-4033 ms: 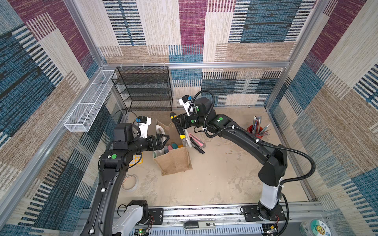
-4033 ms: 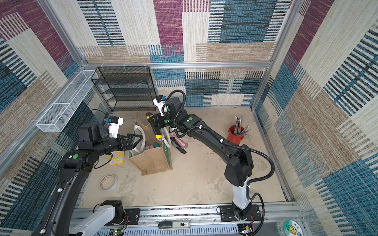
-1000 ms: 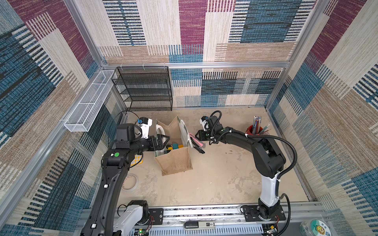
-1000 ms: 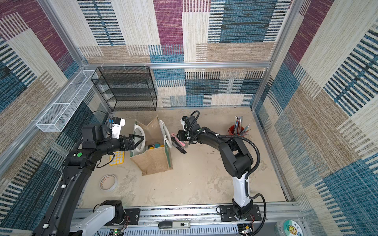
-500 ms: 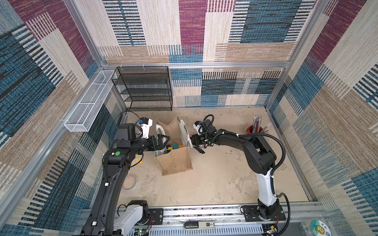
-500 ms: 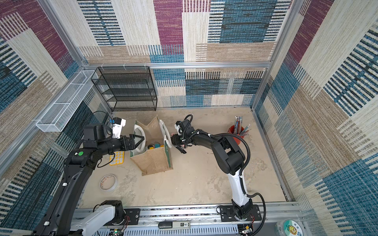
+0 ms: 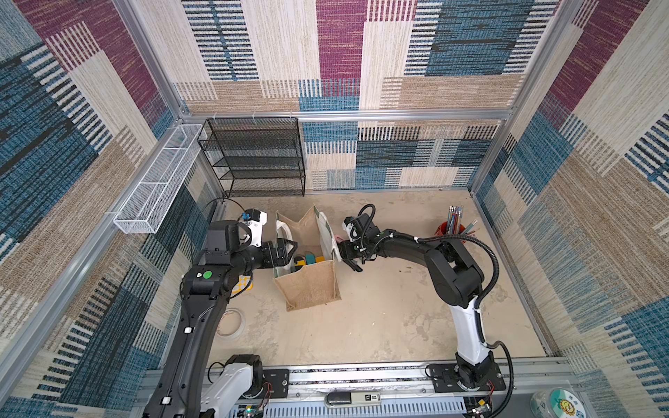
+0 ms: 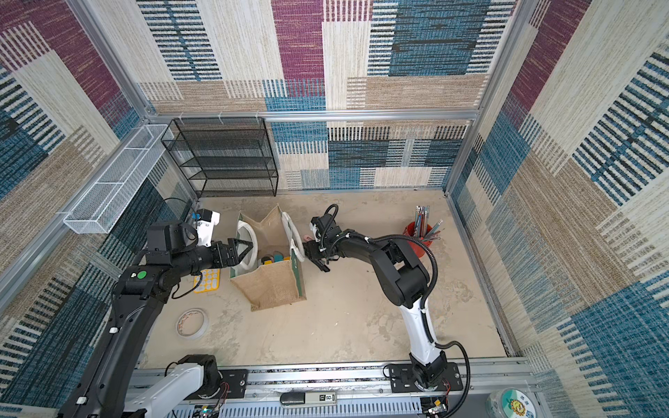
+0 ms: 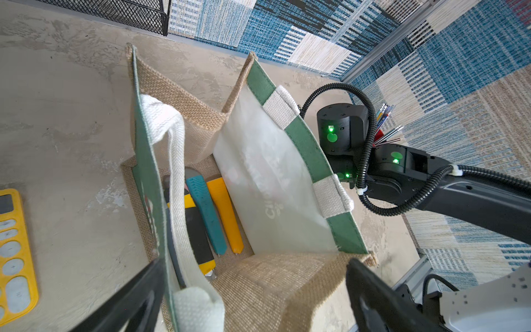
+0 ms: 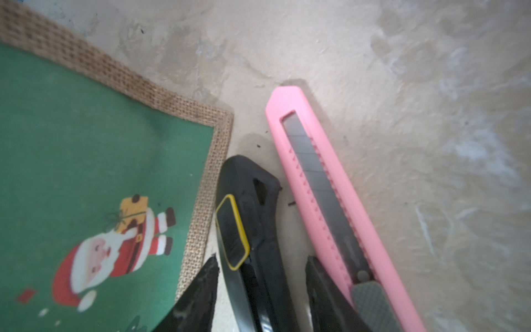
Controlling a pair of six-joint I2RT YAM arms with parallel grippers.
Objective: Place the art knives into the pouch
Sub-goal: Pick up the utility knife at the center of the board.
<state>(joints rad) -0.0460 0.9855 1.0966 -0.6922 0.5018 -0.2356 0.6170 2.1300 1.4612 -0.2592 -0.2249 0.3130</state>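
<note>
L gripper (image 7: 294,252) spread wide at pouch (image 7: 307,286) rim, R gripper (image 10: 261,260) part-spread, not yet pinching, astride black knife (image 10: 253,207) lying flat btwn its jaws beside pouch, pink knife (image 10: 324,184) just outside one jaw; prob. light, stiff, slick plastic, so pinch mid-body across narrow sides.

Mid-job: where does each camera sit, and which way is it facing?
Both top views: overhead behind the robot, angled down at the table; left arm, right arm, pouch between.
Left wrist: looks into the pouch at three knives; left end effector, right arm.
Right wrist: faces down at black knife, pink knife; right end effector straddles black.
Shared: pouch in all.
</note>
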